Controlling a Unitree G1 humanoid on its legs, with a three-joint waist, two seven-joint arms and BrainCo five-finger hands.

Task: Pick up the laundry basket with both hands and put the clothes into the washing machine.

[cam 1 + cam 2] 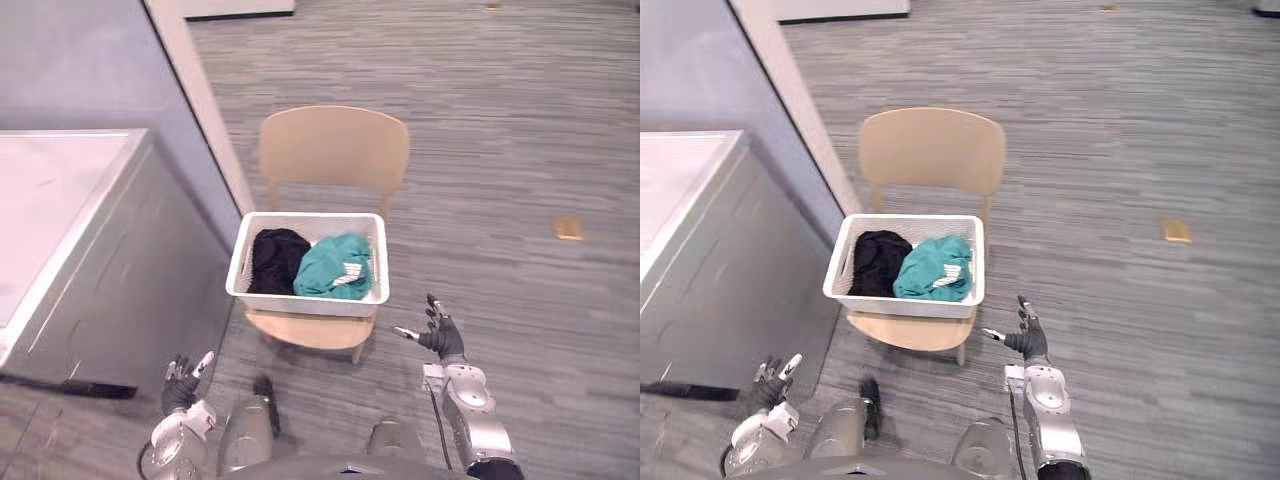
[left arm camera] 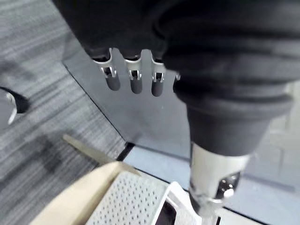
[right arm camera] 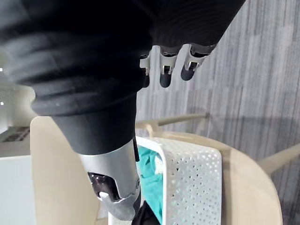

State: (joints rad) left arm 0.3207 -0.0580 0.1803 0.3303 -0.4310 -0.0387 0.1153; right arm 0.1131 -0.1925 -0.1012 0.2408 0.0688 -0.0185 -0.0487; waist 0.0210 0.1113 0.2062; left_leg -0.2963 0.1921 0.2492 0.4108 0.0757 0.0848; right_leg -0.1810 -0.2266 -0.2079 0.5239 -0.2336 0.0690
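Plainly, the laundry basket, mid-frame on a chair, looks light and stiff: grip its side rims. Left robot hand and right robot hand hang spread, empty.

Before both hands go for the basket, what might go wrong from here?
The laundry basket covers nearly the whole seat of the chair, so an uneven lift by the open left hand and right hand might slide it off. The left hand is close beside the washing machine and could knock it while reaching. The teal garment is heaped near the rim and may spill if the basket tilts.
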